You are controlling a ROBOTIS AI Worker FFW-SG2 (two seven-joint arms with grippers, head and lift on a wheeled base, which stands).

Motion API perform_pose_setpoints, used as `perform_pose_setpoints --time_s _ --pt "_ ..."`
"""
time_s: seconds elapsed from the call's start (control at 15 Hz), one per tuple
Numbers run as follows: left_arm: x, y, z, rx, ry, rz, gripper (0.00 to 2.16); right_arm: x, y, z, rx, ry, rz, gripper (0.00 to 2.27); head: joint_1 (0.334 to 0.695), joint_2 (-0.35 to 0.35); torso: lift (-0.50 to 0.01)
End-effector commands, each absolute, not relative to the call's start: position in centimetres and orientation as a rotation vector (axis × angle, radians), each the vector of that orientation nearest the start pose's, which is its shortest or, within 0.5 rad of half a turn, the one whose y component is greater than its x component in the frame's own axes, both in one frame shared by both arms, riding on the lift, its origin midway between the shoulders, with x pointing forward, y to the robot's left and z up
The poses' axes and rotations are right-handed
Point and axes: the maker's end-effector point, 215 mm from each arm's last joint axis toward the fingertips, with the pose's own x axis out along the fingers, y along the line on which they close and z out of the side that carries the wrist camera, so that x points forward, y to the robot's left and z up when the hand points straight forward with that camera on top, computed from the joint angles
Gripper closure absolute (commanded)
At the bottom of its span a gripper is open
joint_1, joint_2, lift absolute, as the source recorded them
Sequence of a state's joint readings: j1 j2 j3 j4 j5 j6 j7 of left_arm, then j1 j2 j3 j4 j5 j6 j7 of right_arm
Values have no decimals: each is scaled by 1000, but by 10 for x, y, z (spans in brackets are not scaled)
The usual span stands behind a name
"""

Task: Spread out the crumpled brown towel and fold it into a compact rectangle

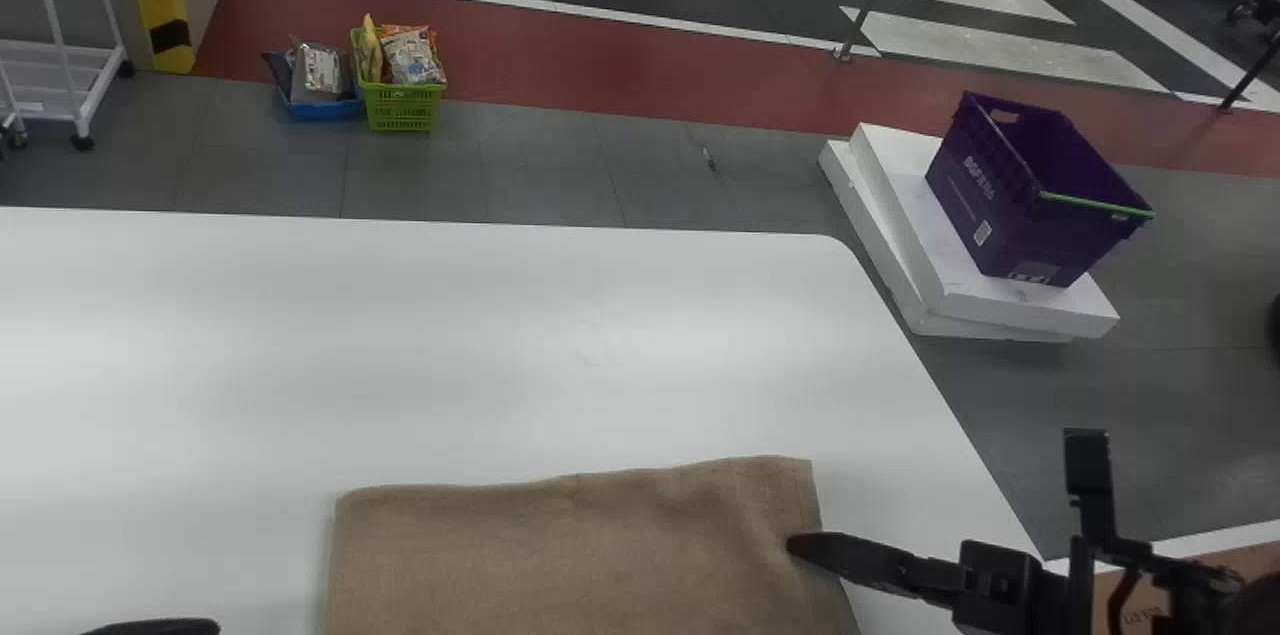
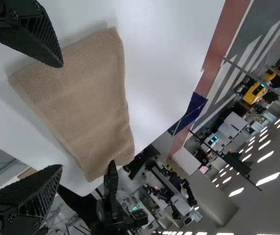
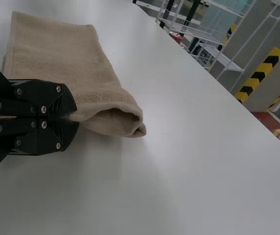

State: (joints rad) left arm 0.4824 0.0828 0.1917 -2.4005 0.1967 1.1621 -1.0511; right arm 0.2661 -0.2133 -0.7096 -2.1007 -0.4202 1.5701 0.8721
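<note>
Pinching brown towel [image 1: 560,555] at right edge, right claw [image 1: 808,547] held low, pointing leftward; left claw [image 1: 155,628] gaping beside towel

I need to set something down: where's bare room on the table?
On the table, between towel and far edge, and left of the towel. Crowded: the towel's right side, where the right gripper pinches it, and near left, by the left gripper.

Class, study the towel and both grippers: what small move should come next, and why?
Probably the right gripper should lift its pinched edge and fold it toward the towel's left end: its fingers are closed on the right edge, the towel lies mostly spread, and the left gripper is open, holding nothing.
</note>
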Motion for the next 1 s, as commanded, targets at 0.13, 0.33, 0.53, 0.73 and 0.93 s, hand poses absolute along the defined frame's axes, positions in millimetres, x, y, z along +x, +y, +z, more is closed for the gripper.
perform_pose_setpoints --time_s 0.13,0.33,0.53,0.73,0.93 --pt "295 104 -366 -458 694 -942 83 331 -380 -401 734 819 288 1305 695 -350 -127" --pt "295 104 -366 -456 692 -943 83 326 -416 -390 720 785 222 1305 695 -350 -127" --pt "295 102 -365 -456 693 -945 83 325 -442 -370 696 746 197 1305 695 -350 -127" --pt "295 102 -365 -451 692 -944 83 343 -429 -349 679 703 256 1301 695 -350 -127" --pt "293 105 -362 -445 689 -938 83 357 -385 -349 704 710 362 1301 695 -350 -127"
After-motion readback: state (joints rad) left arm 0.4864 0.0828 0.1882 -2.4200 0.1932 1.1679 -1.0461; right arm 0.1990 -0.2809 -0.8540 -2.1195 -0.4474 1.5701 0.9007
